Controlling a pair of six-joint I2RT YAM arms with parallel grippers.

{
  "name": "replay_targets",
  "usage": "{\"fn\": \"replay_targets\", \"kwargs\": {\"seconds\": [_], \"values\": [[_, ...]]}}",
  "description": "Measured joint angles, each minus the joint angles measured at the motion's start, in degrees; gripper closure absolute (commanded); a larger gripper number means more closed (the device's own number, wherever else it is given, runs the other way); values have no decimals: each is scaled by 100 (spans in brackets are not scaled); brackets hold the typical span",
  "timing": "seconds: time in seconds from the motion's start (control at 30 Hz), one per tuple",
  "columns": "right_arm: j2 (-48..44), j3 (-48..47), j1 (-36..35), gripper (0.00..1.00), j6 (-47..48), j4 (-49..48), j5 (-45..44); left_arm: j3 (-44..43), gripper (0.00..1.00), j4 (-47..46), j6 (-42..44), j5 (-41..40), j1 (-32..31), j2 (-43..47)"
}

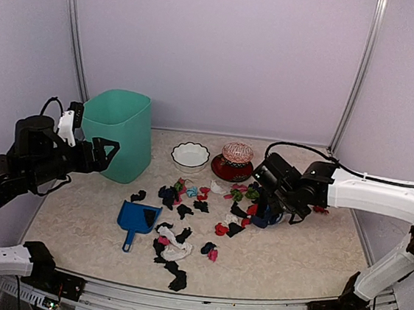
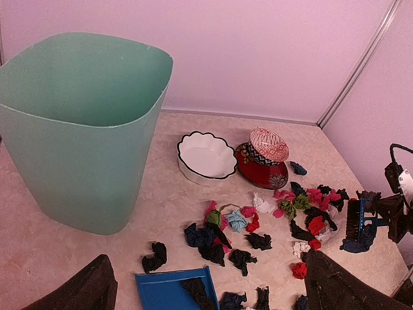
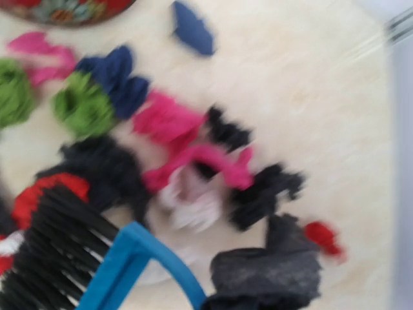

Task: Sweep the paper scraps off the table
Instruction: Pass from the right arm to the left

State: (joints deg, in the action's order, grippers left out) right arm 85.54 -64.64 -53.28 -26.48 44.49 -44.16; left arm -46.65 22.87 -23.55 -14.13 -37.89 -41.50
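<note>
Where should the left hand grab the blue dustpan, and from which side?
Take the dustpan by its narrow handle, which points back toward the robot. Come down from above with the open left hand, closing across the handle. The pan lies flat, and its wide tray probably offers little to pinch.

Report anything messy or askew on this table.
Paper scraps lie strewn across the middle of the table, beside the blue dustpan. At the back, a patterned bowl looks tilted on a red plate.
</note>
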Motion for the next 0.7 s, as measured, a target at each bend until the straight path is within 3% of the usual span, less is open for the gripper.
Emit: {"fn": "replay_targets", "kwargs": {"seconds": [0.2,0.37,0.53,0.7], "values": [[131,-76,-138,100,457,-210,-1276,0,1,-98,0,24,0,-20],[74,284,-142,100,1244,-1373,-2000,0,1,-101,0,24,0,-57],[-17,634,-146,100,1899,-2448,-2044,0,1,-103,-2,22,0,-44],[-111,638,4,100,1598,-2712,-1475,0,1,-103,-4,24,0,-31]]}}
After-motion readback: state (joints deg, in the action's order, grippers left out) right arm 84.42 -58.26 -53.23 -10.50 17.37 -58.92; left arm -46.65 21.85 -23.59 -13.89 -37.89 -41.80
